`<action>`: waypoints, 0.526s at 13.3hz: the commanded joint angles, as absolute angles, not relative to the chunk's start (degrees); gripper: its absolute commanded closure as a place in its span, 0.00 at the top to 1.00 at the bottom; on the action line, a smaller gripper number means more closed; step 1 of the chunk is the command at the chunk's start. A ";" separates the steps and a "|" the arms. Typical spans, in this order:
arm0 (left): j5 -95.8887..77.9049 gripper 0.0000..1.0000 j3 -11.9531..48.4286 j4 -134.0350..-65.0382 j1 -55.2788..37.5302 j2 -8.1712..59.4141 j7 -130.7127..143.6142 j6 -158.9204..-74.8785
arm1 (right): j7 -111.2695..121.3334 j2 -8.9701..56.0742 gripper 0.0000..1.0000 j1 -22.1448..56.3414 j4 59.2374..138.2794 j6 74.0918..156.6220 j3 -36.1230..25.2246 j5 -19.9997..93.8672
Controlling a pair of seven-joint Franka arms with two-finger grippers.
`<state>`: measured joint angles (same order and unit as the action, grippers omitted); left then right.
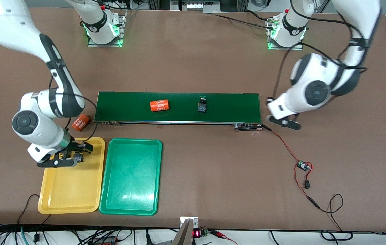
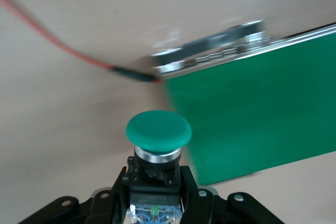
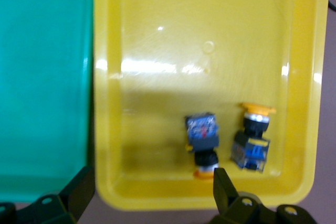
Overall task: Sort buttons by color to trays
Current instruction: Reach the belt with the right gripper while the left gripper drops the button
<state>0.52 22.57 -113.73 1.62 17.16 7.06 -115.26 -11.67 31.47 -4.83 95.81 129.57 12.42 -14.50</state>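
Observation:
My left gripper (image 2: 156, 195) is shut on a green-capped button (image 2: 158, 129) and holds it over the bare table just off the conveyor's end; in the front view this gripper (image 1: 283, 121) hides the button. A second green-capped button (image 1: 202, 103) lies on the belt. My right gripper (image 3: 151, 187) is open and empty, over the belt-side end of the yellow tray (image 1: 70, 190). Two yellow-capped buttons (image 3: 202, 140) (image 3: 253, 137) lie in that tray (image 3: 210, 35); one shows in the front view (image 1: 78, 157). The green tray (image 1: 131, 177) (image 3: 42, 77) beside it holds nothing.
The long dark-green conveyor belt (image 1: 230, 105) (image 2: 252, 114) crosses the middle of the table. One orange cylinder (image 1: 159, 105) lies on it; another (image 1: 81, 122) lies off its end near the yellow tray. A red wire runs to a small circuit board (image 1: 303, 166).

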 commanded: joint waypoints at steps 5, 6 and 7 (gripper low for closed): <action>-1.23 0.24 27.69 -113.55 -4.22 23.29 24.78 -123.30 | -25.91 11.80 1.00 -5.10 117.57 129.46 21.60 -10.83; -1.23 0.26 27.69 -113.55 -4.22 23.90 25.05 -123.57 | -27.06 10.21 1.00 -5.10 119.34 129.55 23.27 -9.68; -1.32 0.30 27.69 -113.55 -4.22 24.17 25.92 -124.10 | -29.42 8.72 1.00 -5.10 120.75 129.46 24.60 -9.32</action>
<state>-0.29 27.74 -113.95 -4.90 23.56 25.05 -123.36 -26.04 13.57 -4.48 115.59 128.79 22.27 -10.91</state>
